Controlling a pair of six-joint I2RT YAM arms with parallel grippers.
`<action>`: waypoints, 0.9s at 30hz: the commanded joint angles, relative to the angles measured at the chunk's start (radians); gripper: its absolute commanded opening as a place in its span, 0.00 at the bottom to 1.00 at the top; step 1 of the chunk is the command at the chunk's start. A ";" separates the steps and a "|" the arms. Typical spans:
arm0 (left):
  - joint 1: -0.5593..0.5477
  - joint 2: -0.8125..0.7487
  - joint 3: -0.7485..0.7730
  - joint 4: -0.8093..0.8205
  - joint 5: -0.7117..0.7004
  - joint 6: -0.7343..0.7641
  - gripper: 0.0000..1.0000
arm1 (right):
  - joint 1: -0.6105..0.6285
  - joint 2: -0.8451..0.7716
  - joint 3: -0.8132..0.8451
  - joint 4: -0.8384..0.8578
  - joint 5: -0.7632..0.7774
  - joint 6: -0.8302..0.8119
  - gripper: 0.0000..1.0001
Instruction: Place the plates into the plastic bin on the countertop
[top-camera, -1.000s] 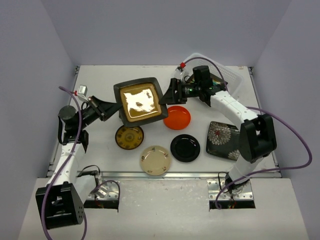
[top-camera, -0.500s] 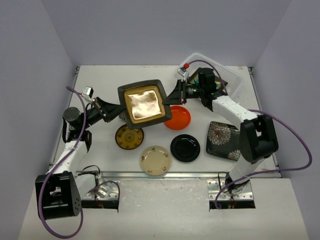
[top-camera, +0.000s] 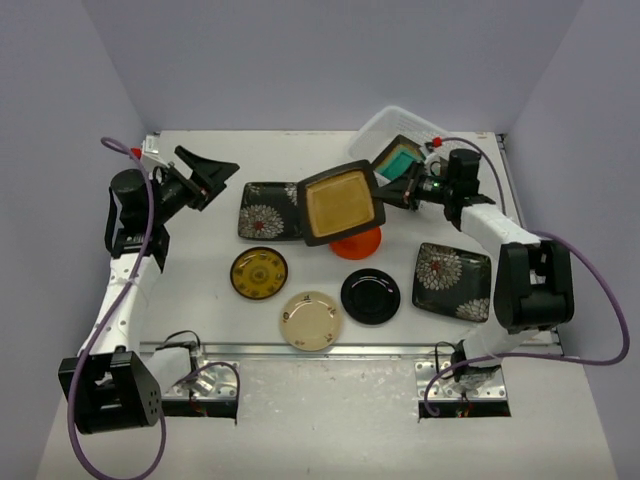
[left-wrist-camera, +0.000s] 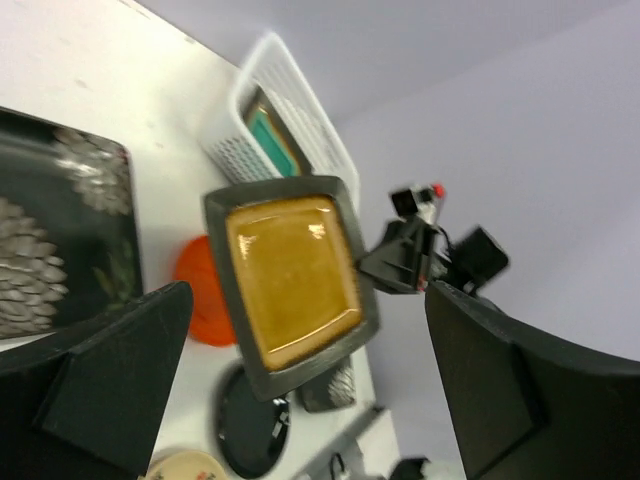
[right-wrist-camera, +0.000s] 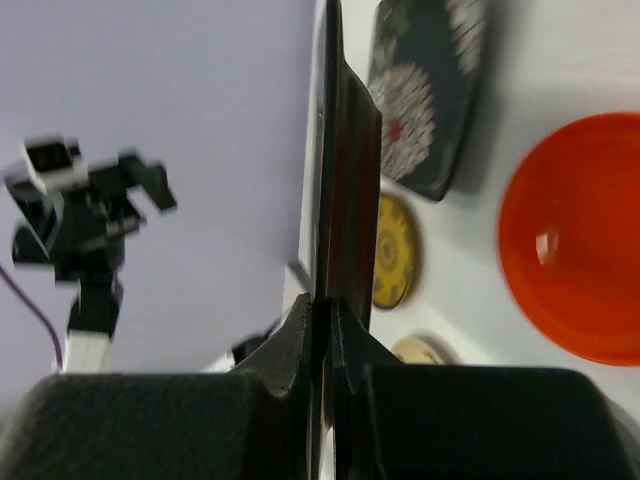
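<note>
Just beside the plastic bin (top-camera: 400, 118), your right gripper (top-camera: 390, 190) is pinching the lifted mustard plate (top-camera: 343, 203) by its edge, perhaps shallowly, so be carrying it over slowly; your left gripper (top-camera: 222, 175), well apart from the bin, is gaping empty.

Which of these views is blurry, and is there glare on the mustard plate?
Top external view: sharp, evenly lit, no strong glare on the mustard plate. Left wrist view: soft, glints on that plate, its own fingers dark blurs. Right wrist view: the left arm behind is smeared; the orange plate shows one small highlight.
</note>
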 joint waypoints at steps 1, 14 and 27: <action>0.048 -0.008 0.020 -0.240 -0.186 0.171 1.00 | -0.146 -0.098 0.010 0.050 0.100 0.111 0.00; 0.007 -0.185 -0.112 -0.422 -0.325 0.459 1.00 | -0.218 -0.080 0.085 0.036 0.597 0.221 0.00; -0.004 -0.211 -0.142 -0.405 -0.236 0.455 1.00 | -0.207 0.005 0.164 0.083 0.783 0.140 0.00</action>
